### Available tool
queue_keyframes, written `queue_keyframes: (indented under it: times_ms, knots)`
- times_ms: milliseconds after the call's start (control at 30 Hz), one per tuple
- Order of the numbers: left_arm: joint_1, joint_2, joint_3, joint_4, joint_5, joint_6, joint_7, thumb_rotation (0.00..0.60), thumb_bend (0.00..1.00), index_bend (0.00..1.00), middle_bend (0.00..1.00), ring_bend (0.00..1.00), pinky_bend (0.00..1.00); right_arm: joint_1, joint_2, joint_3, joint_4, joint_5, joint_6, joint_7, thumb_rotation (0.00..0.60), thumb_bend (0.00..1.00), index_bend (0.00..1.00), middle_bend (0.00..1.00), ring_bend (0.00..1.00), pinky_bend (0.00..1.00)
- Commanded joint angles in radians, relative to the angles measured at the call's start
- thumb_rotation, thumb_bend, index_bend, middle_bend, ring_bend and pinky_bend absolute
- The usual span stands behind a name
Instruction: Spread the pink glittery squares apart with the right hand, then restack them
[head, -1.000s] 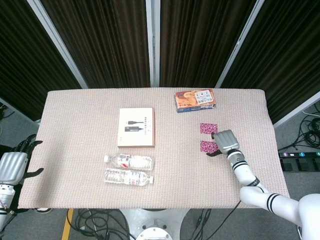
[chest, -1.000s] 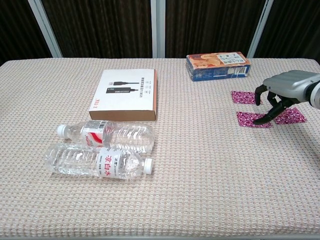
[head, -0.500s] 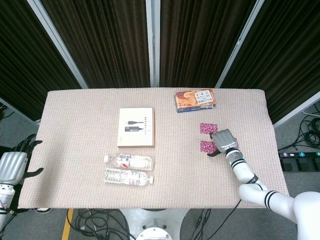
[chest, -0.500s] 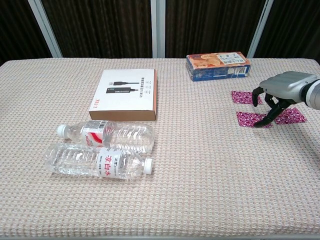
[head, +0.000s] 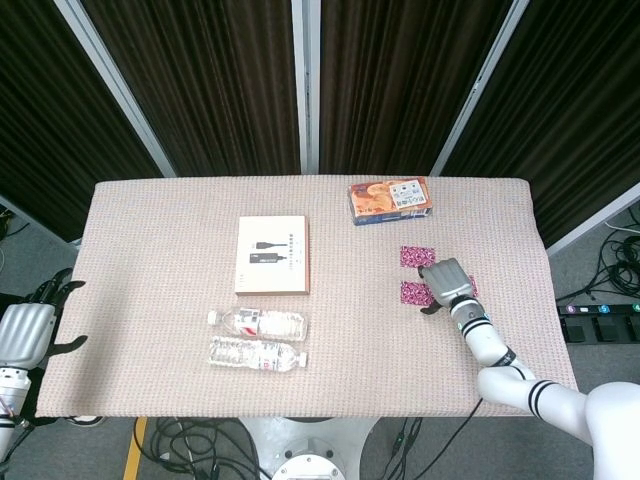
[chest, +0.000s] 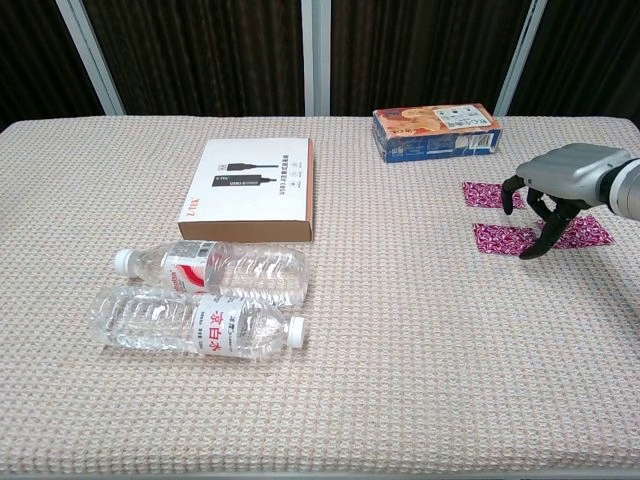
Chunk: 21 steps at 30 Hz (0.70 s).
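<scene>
Three pink glittery squares lie flat and apart on the right side of the table. One square (chest: 487, 194) (head: 417, 257) is furthest back, a second square (chest: 503, 238) (head: 413, 293) lies nearer, and a third square (chest: 588, 231) shows partly behind my right hand. My right hand (chest: 562, 180) (head: 448, 281) hovers over the two nearer squares with its fingers arched down and apart. One fingertip (chest: 527, 254) touches down at the second square's right corner. It holds nothing. My left hand (head: 24, 335) hangs off the table's left edge, fingers apart and empty.
An orange and blue snack box (chest: 436, 131) stands behind the squares. A flat tan box (chest: 252, 189) lies mid-table with two clear water bottles (chest: 210, 270) (chest: 192, 322) on their sides in front of it. The table's right edge (head: 553, 290) is close to my right hand.
My right hand's lowered fingertip has slid slightly right and nearer, from on the second square to its right corner. The squares and my left hand have not visibly moved.
</scene>
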Motion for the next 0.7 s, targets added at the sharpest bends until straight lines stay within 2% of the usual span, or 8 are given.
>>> queue_keyframes:
  times_ms: [33,700]
  knots:
    - [0.001,0.001,0.001,0.001,0.0,0.001,-0.001,0.6,0.0,0.26,0.19,0.21,0.39,0.002,-0.011,0.0,0.013,0.005,-0.005,0.001,0.4,0.0,0.32,0.68,0.78,0.67]
    - [0.005,-0.002,-0.001,0.021,-0.005,-0.001,-0.019,0.6,0.0,0.26,0.19,0.21,0.39,0.022,-0.044,0.0,0.059,0.041,-0.043,-0.011,0.407,0.0,0.32,0.69,0.79,0.66]
